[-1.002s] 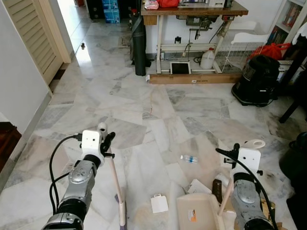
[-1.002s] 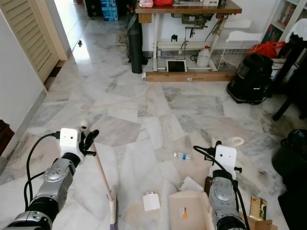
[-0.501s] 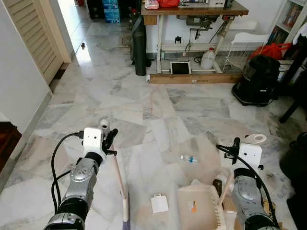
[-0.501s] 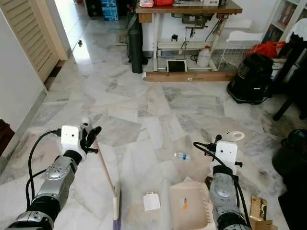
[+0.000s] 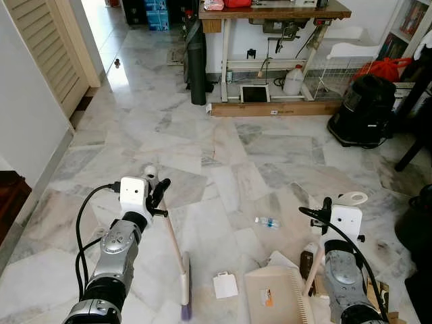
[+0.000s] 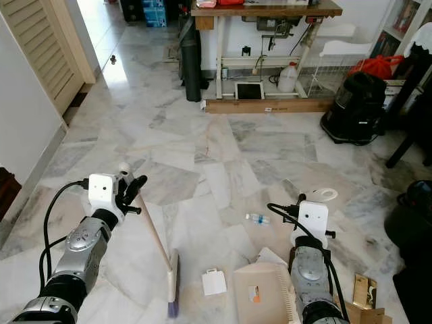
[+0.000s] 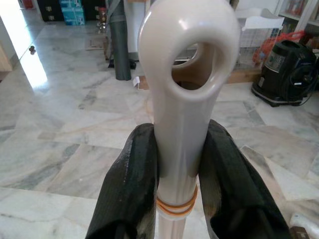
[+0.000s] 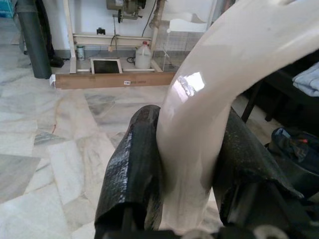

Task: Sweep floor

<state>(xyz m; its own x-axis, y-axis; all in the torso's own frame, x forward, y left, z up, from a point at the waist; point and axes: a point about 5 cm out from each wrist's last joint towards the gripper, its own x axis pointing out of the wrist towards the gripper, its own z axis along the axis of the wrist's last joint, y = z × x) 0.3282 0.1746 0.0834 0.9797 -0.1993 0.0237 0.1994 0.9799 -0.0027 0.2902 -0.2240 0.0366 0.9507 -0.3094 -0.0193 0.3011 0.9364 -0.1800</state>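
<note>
My left gripper (image 5: 156,196) is shut on the top of a cream broom handle (image 5: 172,244). The handle slants down to the brush head (image 5: 185,291), which rests on the marble floor just left of a white paper scrap (image 5: 225,285). In the left wrist view the black fingers (image 7: 134,184) clamp the handle (image 7: 187,99) below its hanging loop. My right gripper (image 5: 321,217) is shut on the handle (image 5: 311,271) of a beige dustpan (image 5: 273,298) lying on the floor right of the scrap. A small plastic bottle (image 5: 267,222) and crumpled paper (image 5: 281,259) lie beyond the pan.
A sewing table (image 5: 270,13) with a black roll (image 5: 196,64) and wire basket (image 5: 337,71) stands at the back. A black vacuum (image 5: 364,111) sits back right and a dark bin (image 5: 418,223) at the right edge. Wall and louvred door (image 5: 47,47) are on the left.
The left gripper has moved forward and the broom head has slid right, closer to the white scrap. The dustpan has turned a little and shifted slightly left.
</note>
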